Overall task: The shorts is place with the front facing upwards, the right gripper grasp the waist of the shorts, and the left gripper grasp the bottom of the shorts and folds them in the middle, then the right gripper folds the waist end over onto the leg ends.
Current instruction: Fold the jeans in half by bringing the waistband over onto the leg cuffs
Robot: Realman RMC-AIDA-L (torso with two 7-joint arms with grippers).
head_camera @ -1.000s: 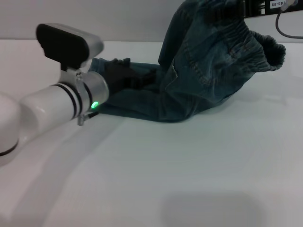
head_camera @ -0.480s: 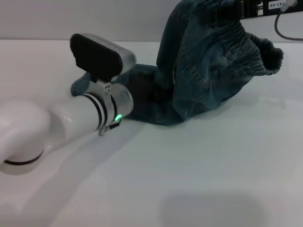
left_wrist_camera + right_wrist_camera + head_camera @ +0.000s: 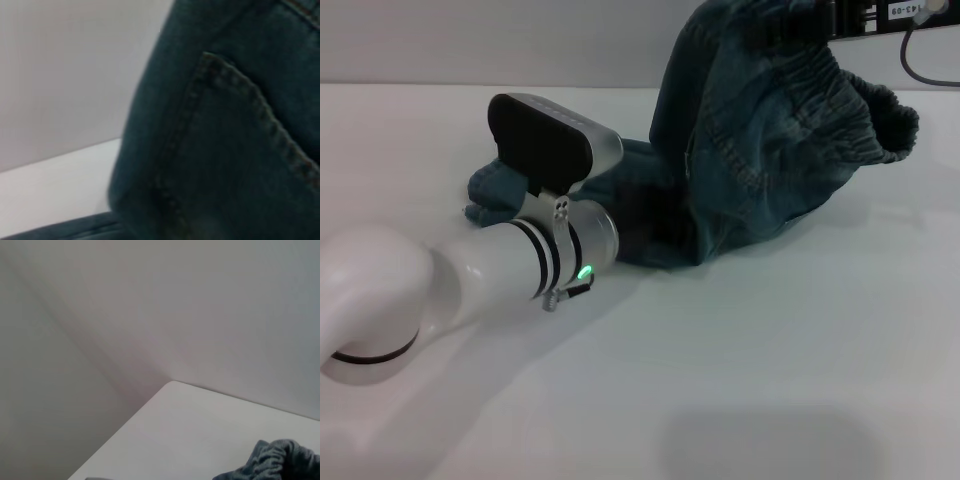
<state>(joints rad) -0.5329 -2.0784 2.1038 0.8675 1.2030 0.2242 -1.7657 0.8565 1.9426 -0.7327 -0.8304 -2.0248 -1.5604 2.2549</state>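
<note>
The left hand (image 3: 620,225) lies low on the white table (image 3: 740,380), pushed in under the raised part of the shorts (image 3: 770,150). Its fingers are buried in dark denim, so their opening cannot be determined, nor whether they hold any cloth. The silver wrist with black bands and green ring light sits just beside the shorts' near edge, with the black camera housing above it.

The right hand is visible at the top right of the head view, holding the shorts. The shorts hang from the top of that view, above the table's far side, with the gathered waistband (image 3: 865,120) bunched on the side of the shorts away from the left hand. The lower part of the shorts lies flat on the table. A small patch of denim, the leg ends (image 3: 490,195), shows beyond the left wrist on the side away from the waistband.

Compared with one second ago, the left arm has advanced toward the hanging part of the shorts, and less flat denim is exposed between them. The waistband's position is nearly unchanged.

The left wrist view is filled by denim with a stitched pocket seam (image 3: 240,90) close to the lens. The right wrist view shows only the table corner and a bit of ruffled fabric (image 3: 275,460).
</note>
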